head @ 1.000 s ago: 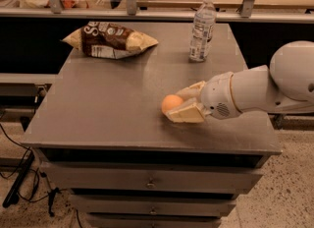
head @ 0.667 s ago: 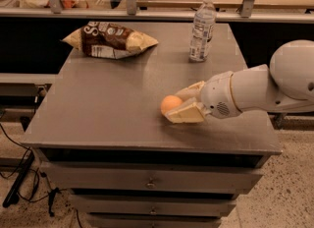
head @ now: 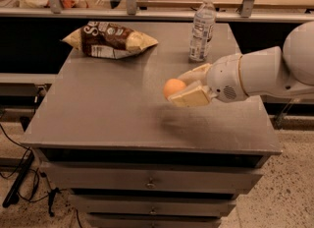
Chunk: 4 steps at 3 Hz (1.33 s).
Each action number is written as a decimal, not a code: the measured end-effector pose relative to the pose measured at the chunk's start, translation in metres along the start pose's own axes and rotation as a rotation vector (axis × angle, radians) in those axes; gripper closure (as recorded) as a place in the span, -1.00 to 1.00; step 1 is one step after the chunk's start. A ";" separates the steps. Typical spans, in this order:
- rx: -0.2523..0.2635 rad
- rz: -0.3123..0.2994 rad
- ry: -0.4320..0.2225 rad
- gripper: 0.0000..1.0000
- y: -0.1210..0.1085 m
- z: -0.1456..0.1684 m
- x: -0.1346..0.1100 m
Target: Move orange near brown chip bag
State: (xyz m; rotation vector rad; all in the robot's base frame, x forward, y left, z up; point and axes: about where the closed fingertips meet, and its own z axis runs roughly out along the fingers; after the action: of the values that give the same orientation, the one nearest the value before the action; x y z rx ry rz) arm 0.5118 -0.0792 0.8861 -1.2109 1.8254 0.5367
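The orange (head: 172,87) is a small round fruit held between the pale fingers of my gripper (head: 185,86), which reaches in from the right. The gripper holds it a little above the grey table (head: 113,109), right of the middle; a soft shadow lies under it. The brown chip bag (head: 110,39) lies flat at the table's far left, dark brown in the middle with pale yellow ends. The orange is well apart from the bag, to its lower right.
A clear water bottle (head: 202,28) stands upright at the far right of the table, just behind my gripper. A counter with metal posts runs behind the table. Drawers (head: 149,184) sit below the tabletop. Cables lie on the floor at left.
My gripper has lifted the orange slightly off the table; a shadow now shows beneath it. The bag and bottle have not moved.
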 end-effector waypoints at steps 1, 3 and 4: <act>0.005 -0.006 -0.005 1.00 -0.002 -0.002 -0.004; 0.050 0.030 0.018 1.00 -0.010 0.037 -0.042; 0.078 0.085 0.017 1.00 -0.011 0.067 -0.062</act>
State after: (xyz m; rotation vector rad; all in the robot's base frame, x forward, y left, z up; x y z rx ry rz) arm 0.5598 -0.0023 0.9027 -1.0932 1.9015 0.4992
